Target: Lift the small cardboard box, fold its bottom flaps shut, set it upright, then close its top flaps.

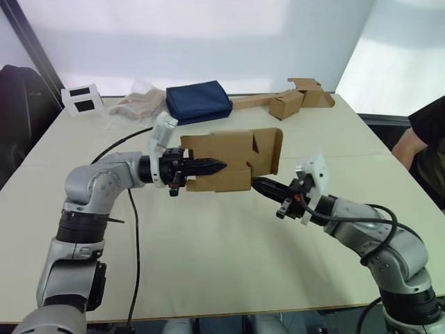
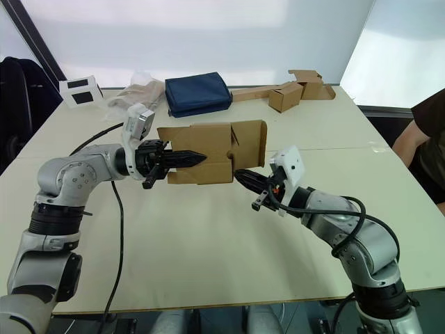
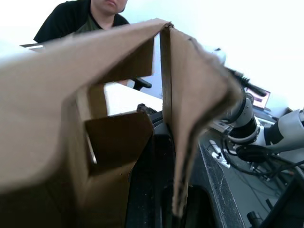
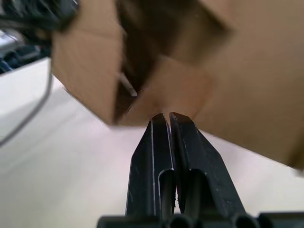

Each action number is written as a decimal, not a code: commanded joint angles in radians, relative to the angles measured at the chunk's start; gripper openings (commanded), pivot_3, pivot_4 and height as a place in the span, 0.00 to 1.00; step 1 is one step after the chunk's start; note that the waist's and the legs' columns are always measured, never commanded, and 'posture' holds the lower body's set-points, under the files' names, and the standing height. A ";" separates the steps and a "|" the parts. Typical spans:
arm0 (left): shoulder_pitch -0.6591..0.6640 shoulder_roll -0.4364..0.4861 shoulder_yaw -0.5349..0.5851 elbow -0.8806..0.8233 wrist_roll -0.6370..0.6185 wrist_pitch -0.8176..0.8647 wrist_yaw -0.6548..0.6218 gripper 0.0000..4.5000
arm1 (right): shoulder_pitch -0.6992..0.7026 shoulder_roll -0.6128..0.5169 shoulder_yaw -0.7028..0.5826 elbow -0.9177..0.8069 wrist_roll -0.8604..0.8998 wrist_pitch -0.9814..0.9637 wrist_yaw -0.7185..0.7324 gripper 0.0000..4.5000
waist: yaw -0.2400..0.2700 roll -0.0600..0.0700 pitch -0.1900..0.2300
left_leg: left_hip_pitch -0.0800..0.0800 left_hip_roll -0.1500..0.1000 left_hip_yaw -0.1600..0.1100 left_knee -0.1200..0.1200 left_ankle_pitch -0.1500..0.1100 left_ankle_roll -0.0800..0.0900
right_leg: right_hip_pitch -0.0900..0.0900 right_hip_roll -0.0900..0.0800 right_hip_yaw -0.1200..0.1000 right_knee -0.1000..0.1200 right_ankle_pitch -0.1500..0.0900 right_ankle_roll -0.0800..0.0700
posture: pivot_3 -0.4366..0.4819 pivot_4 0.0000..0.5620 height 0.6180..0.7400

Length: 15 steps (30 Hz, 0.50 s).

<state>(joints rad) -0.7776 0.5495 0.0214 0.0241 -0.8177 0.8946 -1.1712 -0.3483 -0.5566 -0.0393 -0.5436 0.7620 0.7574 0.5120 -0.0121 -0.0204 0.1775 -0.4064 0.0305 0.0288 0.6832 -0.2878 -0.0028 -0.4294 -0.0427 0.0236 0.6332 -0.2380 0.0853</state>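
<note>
While left gripper (image 1: pixel 208 166) clamps small cardboard box (image 1: pixel 233 160) aloft, pinched-together right gripper (image 1: pixel 262 185) seemingly touches it; blue pouch (image 1: pixel 199 101) behind.

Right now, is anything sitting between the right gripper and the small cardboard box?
Nothing visible. The right gripper, fingers closed together, has its tips right at the lower edge of the small cardboard box, which the left gripper holds above the table.

The small cardboard box (image 1: pixel 233 160) hangs in the air, so there is room under it. The near tabletop (image 1: pixel 222 264) is bare and wide. At the far edge sit a blue pouch (image 1: pixel 199 101), a tan box (image 1: pixel 286 105) and a plastic bag (image 1: pixel 138 104).
</note>
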 commanded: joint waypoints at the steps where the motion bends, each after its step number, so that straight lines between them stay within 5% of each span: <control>1: 0.003 0.001 0.029 -0.036 -0.022 -0.002 0.006 0.00 | -0.028 0.012 -0.010 -0.041 0.044 0.009 0.010 0.02 | 0.000 0.000 0.000 | 0.000 0.000 0.000 0.000 0.000 0.000 | 0.000 0.000 0.000 0.000 0.000 0.000 | 0.48 0.27 1.00; 15: 0.003 -0.010 0.050 -0.036 -0.042 -0.005 0.040 0.00 | -0.009 -0.009 -0.025 -0.099 0.125 0.078 0.011 0.02 | 0.001 0.000 0.000 | 0.000 0.000 0.000 0.000 0.000 0.000 | 0.000 -0.001 0.000 0.000 0.000 0.000 | 0.48 0.27 1.00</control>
<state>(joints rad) -0.7572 0.5438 0.0354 0.0162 -0.8397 0.8944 -1.1428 -0.3524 -0.5626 -0.0571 -0.5889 0.8505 0.8339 0.5149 -0.0114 -0.0204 0.1775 -0.4064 0.0304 0.0289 0.6833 -0.2878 -0.0028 -0.4294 -0.0433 0.0236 0.6332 -0.2379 0.0854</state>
